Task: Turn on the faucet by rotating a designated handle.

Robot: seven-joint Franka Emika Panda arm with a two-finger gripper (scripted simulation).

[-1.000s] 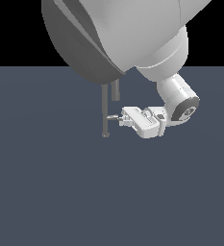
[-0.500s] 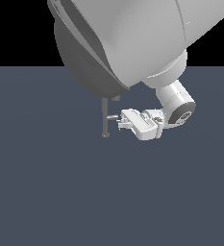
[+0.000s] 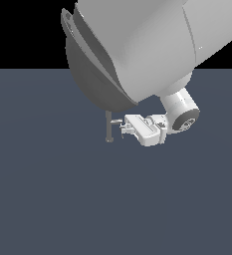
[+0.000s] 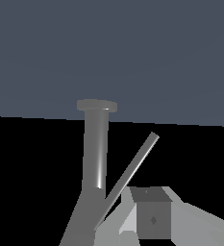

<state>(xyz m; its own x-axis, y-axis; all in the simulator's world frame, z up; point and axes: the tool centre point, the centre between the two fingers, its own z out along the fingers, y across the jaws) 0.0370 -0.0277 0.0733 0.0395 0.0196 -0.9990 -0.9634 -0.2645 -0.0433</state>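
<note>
The faucet [image 3: 108, 127] shows only as a thin grey stem with a small round foot; the bulky white arm hides its arch. The handle [image 3: 116, 121] is a short light bar jutting from the stem toward the exterior view's right. My gripper [image 3: 122, 128] lies level, its tips right by the handle and close to the stem. In the wrist view the stem [image 4: 96, 149] and the slanting thin handle [image 4: 132, 175] fill the middle, with one finger [image 4: 152, 217] just beside the handle. I cannot tell whether the fingers touch the handle or how wide they stand.
The dark grey-blue floor [image 3: 62, 199] spreads flat all around the faucet. The large white arm links [image 3: 147, 50] block the upper part of the exterior view.
The arm's big upper links have swung and fill more of the view. The hand has dropped slightly and stays by the stem and handle.
</note>
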